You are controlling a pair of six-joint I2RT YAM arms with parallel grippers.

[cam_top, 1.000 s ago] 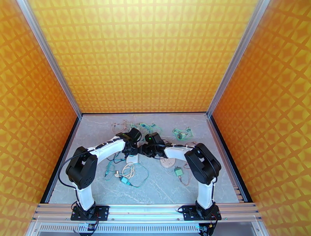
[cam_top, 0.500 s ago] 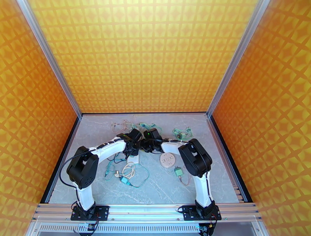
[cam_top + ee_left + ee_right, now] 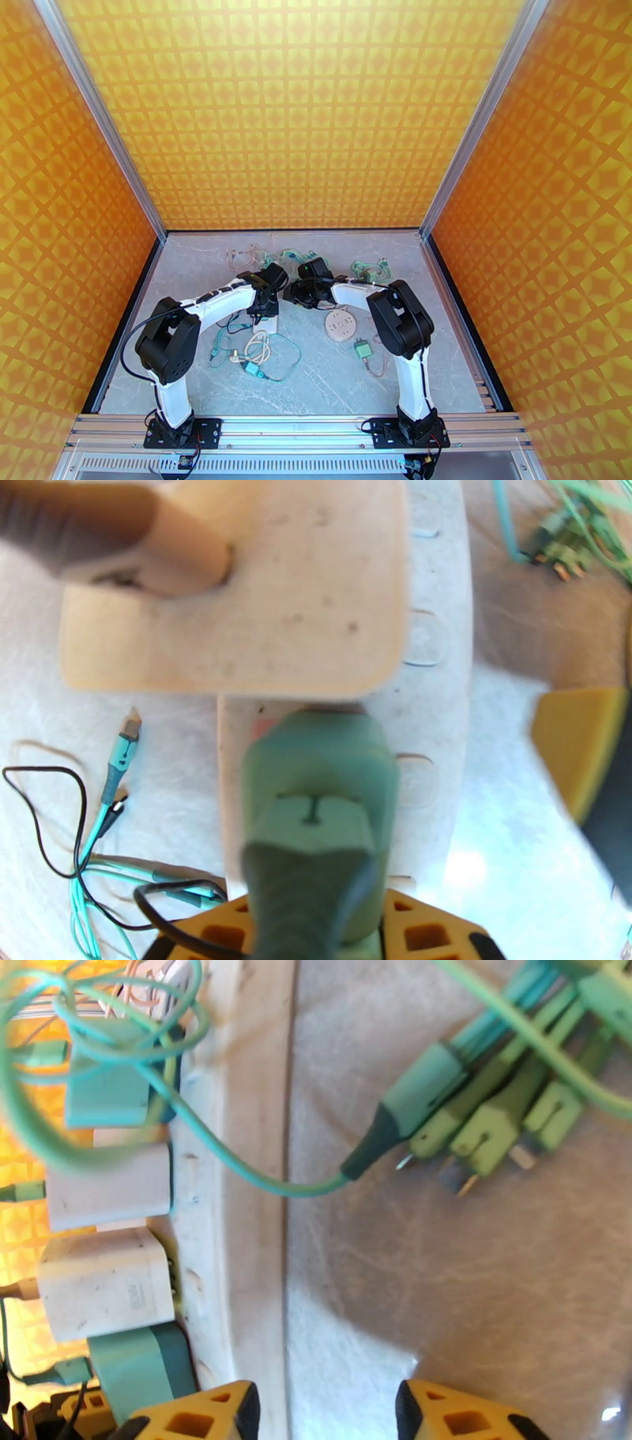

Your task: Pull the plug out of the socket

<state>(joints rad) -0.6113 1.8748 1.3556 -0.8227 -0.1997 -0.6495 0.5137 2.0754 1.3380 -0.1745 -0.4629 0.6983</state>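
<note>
In the left wrist view a green plug [image 3: 316,788] sits in a white power strip [image 3: 438,677], and my left gripper [image 3: 316,936] is shut on its sides, yellow fingers [image 3: 213,931] flanking it. A white adapter [image 3: 237,590] is plugged in just beyond. From above, the left gripper [image 3: 267,302] hangs over the strip [image 3: 268,324]. My right gripper [image 3: 295,292] is open beside it. In the right wrist view its fingers [image 3: 201,1414] straddle the strip's edge [image 3: 253,1157], with the green plug [image 3: 142,1370] at lower left.
Loose green plugs and cords [image 3: 474,1118] lie on the table right of the strip. A round white socket [image 3: 340,324], a small green adapter [image 3: 363,348] and coiled cables [image 3: 254,351] lie nearer the front. More cables [image 3: 370,272] sit at the back.
The right arm has shifted a little back and left, keeping its gripper close to the strip beside the left gripper. The left gripper has stayed at the plug.
</note>
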